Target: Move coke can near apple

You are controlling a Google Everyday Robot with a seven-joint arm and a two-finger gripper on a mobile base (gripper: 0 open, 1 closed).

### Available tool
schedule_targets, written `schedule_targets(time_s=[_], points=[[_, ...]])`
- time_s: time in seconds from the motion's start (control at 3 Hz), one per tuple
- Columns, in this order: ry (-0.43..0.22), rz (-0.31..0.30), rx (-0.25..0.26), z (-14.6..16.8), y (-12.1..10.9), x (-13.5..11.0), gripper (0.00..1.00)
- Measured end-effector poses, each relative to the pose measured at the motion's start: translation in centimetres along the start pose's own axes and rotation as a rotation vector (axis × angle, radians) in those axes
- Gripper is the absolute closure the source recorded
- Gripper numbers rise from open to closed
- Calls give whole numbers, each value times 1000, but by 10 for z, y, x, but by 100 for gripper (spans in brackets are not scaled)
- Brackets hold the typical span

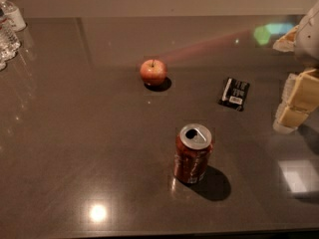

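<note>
The coke can is a dark red can with a silver top and an open tab hole. It stands upright on the dark table, near the front middle. The apple is small, round and red with a short stem, and sits farther back and a little left of the can, well apart from it. My gripper hangs at the right edge of the view, above the table, to the right of the can and clear of it. It holds nothing that I can see.
A flat black packet lies between the apple and the gripper. Clear water bottles stand at the far left corner. The table's front edge runs along the bottom of the view, and a wall runs along the back.
</note>
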State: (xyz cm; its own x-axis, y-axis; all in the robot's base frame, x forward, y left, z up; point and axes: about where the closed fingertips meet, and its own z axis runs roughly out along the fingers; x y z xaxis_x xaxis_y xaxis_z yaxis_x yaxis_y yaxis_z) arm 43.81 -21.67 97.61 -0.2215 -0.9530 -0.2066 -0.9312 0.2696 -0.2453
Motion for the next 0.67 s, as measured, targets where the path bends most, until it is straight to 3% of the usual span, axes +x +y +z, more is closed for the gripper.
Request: schedule_targets(time_s=[0.33,0.67], points=[[0,0,0,0,0,0,0],[-63,-35,-52,6,10,-11,0]])
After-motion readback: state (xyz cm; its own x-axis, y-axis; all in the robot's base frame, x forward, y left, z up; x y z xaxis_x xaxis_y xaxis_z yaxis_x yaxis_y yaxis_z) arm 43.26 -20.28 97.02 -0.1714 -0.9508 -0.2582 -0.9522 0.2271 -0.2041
